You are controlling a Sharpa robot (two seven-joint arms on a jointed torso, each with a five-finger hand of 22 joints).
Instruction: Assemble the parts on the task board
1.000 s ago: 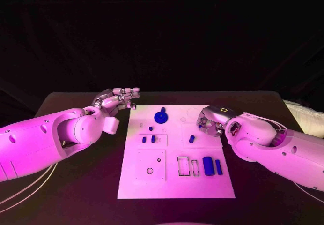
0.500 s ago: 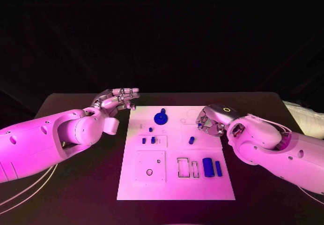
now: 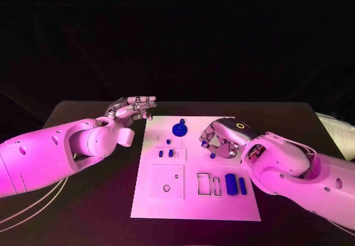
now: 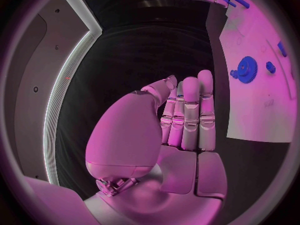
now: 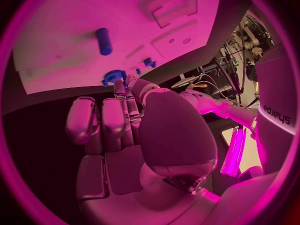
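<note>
The board (image 3: pixel 196 169), a white plate, lies lengthwise in the middle of the black table (image 3: pixel 81 169), so both arms can reach it from their own sides. Its parts are spread over the surface rather than gathered: a gear (image 3: pixel 180 128) with a hub near the far edge, two small pegs (image 3: pixel 166 152) side by side left of centre, and two upright blocks (image 3: pixel 234 184) near the right edge, next to two outlined rectangular slots (image 3: pixel 207 184). A square panel (image 3: pixel 168 180) with holes sits in the near left part. The layout suggests each part waits beside or near a seat of its own shape; none of the blocks appears to be in its slot yet, so the assembly is judged to be at an early stage. The left hand (image 3: pixel 133 109) hovers above the table just off the board's far left corner, well clear of the parts; in the left wrist view its fingers (image 4: pixel 190 115) lie straight and close together, with nothing in them, so it is held back as if in reserve. The right hand (image 3: pixel 222 139) is over the board's right-centre, fingers curved downward above a small peg (image 3: pixel 213 155); they most likely hold a small blue piece, which shows at the fingertips.
</note>
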